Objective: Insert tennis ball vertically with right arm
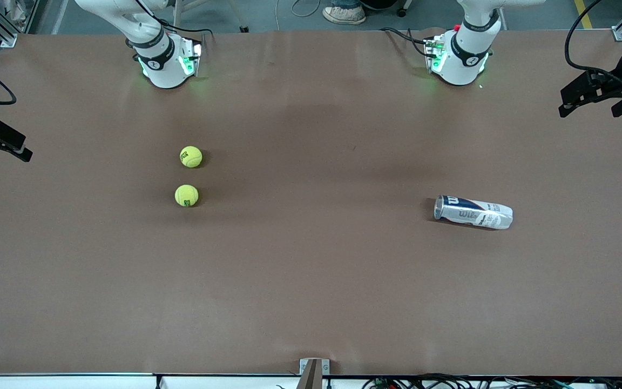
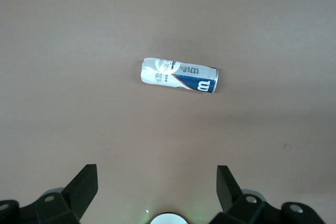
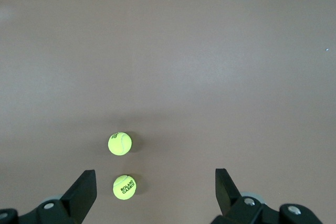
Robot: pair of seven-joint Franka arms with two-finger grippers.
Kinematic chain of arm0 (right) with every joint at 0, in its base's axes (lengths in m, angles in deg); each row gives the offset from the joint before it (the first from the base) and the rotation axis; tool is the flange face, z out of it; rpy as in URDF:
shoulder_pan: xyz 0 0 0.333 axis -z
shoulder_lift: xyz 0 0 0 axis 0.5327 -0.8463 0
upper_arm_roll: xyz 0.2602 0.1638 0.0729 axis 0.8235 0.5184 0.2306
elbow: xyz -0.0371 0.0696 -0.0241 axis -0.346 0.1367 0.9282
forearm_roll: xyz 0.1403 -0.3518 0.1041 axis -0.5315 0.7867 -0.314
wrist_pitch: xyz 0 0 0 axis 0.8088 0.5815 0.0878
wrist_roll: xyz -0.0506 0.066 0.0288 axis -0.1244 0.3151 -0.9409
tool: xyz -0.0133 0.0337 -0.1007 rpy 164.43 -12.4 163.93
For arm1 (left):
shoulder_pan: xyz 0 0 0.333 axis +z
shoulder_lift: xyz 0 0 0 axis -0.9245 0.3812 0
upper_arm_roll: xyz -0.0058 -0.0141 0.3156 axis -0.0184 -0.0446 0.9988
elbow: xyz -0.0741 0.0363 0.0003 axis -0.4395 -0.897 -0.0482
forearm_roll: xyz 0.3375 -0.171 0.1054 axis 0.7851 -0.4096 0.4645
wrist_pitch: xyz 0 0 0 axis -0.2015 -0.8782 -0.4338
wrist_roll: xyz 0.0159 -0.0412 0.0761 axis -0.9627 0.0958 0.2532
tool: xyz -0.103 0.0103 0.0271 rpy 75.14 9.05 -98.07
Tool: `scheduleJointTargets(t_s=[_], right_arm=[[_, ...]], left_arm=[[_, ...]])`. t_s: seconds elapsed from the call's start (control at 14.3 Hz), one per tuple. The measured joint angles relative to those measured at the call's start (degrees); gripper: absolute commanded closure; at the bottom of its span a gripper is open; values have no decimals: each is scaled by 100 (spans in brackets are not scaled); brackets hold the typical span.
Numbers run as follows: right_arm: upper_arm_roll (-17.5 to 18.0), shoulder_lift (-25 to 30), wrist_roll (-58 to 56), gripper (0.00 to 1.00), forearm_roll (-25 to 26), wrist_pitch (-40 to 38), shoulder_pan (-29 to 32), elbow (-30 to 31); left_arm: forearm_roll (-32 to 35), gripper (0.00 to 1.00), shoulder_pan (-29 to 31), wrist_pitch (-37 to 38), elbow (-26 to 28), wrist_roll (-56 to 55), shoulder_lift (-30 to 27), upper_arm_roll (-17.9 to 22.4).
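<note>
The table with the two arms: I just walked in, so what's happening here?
Nothing is held yet. Two tennis balls lie toward the right arm's end; the can lies on its side toward the left arm's end. The right gripper hangs open over the balls, the left gripper open over the can.

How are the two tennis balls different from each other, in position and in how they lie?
The farther ball lies nearer the right arm's base; the nearer ball lies closer to the front camera. In the right wrist view, the farther ball shows dark lettering on top, while the nearer ball shows mostly a pale seam. Both are yellow-green, about equal in size, resting apart on the table, untouched.
</note>
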Motion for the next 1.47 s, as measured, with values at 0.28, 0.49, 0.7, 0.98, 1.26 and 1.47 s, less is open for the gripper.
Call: scheduleJointTargets(t_s=[0.28,0.49,0.7,0.98,1.26,1.47], right_arm=[[0,0,0,0,0,0,0,0],[0,0,0,0,0,-2,0,3],[-1,0,0,0,0,-32,1,24],[-5,-2,0,0,0,-124,50,153],[25,-21,0,0,-2,151,34,629],[55,-61,0,0,-3,751,6,1313]], left_arm=[[-18,0,1,0,0,-3,0,1],[-23,0,1,0,0,-3,0,1],[-48,0,-7,0,2,-124,76,-7],[-50,0,-4,-21,17,-1174,397,-9],[-14,0,12,-310,60,-2391,974,19],[310,0,-37,-1017,293,-3807,1402,-12]])
